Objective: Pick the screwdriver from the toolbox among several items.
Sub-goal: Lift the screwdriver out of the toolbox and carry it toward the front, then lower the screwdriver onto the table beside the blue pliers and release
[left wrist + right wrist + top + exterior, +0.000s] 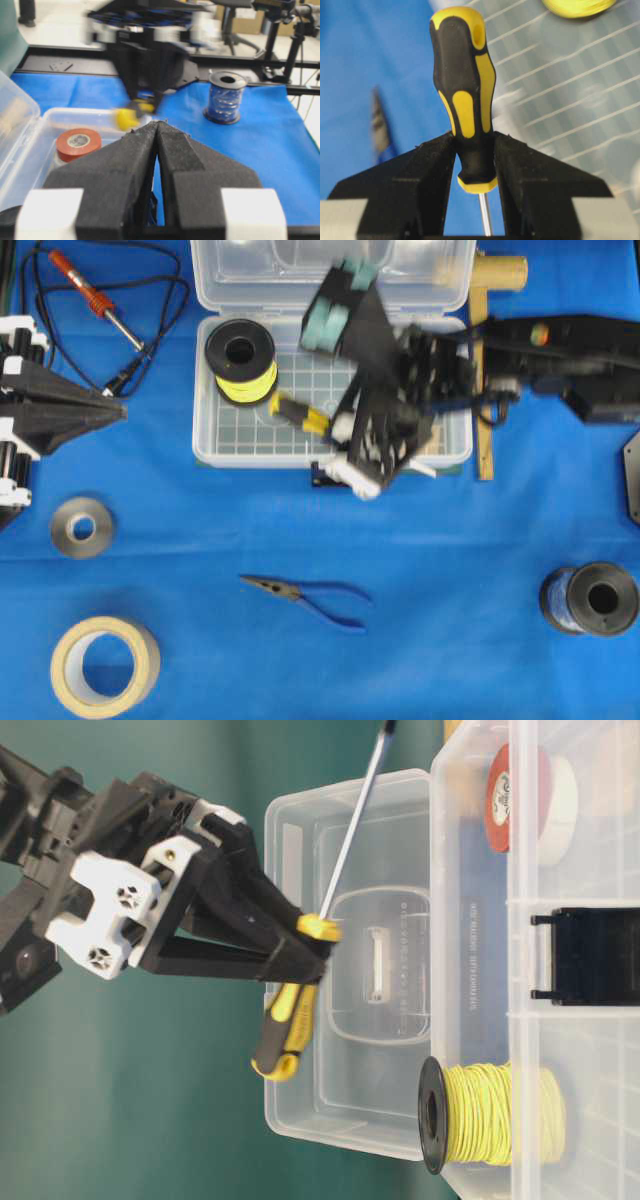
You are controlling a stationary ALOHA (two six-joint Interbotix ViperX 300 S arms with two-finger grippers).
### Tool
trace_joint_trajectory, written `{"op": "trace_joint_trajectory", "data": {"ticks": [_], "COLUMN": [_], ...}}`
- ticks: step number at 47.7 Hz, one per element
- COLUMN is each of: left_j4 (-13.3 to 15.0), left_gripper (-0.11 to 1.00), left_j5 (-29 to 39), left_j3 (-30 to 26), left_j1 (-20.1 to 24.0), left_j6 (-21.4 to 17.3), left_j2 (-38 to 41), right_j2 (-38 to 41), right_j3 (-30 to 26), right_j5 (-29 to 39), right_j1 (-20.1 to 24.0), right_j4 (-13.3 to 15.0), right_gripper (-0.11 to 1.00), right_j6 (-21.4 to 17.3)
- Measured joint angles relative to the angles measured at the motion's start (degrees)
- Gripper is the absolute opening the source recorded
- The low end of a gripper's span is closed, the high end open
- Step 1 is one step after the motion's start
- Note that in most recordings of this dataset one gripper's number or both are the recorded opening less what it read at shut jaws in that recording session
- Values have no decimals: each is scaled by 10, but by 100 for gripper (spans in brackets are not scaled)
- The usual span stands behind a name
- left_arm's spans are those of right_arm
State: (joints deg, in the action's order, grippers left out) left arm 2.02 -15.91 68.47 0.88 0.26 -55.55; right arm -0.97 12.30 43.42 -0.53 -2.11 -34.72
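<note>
Seeing my right gripper [475, 150] pinching the screwdriver [464, 95] at the handle's neck, just above the collar, shaft [356, 825] slanting out past the fingers. It hangs above the toolbox [240, 445] floor; yellow wire spool [241, 361] sits inside. Left gripper [157, 131] pressed together, parked at the table's left edge.

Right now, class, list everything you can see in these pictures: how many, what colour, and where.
screwdriver: 1, yellow-black, held above box
box: 1, clear, open, top middle
wire reel: 1, yellow, inside box
red tape: 1, inside box
soldering iron: 1, red, top left
pliers: 1, blue, front middle
tape rolls: grey, cream, left
blue reel: 1, right
right claw: shut on screwdriver
left claw: shut, empty
</note>
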Motion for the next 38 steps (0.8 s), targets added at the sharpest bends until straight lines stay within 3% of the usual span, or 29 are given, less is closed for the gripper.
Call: {"op": "trace_joint_trajectory", "data": {"ticks": [10, 19, 38], "left_j4": [0, 0, 0], "left_gripper": [0, 0, 0], "left_j5": [-1, 0, 0], "left_j3": [0, 1, 9], "left_j1": [1, 1, 2], "left_j6": [0, 1, 1], "left_j2": [-1, -1, -1], "right_j2": [73, 174, 271], "right_j3": [-29, -75, -91], "right_j5": [-20, -23, -27], "right_j1": [71, 109, 116], "right_j4": [29, 36, 40], "right_gripper": [25, 25, 25], "right_j6": [-47, -60, -67]}}
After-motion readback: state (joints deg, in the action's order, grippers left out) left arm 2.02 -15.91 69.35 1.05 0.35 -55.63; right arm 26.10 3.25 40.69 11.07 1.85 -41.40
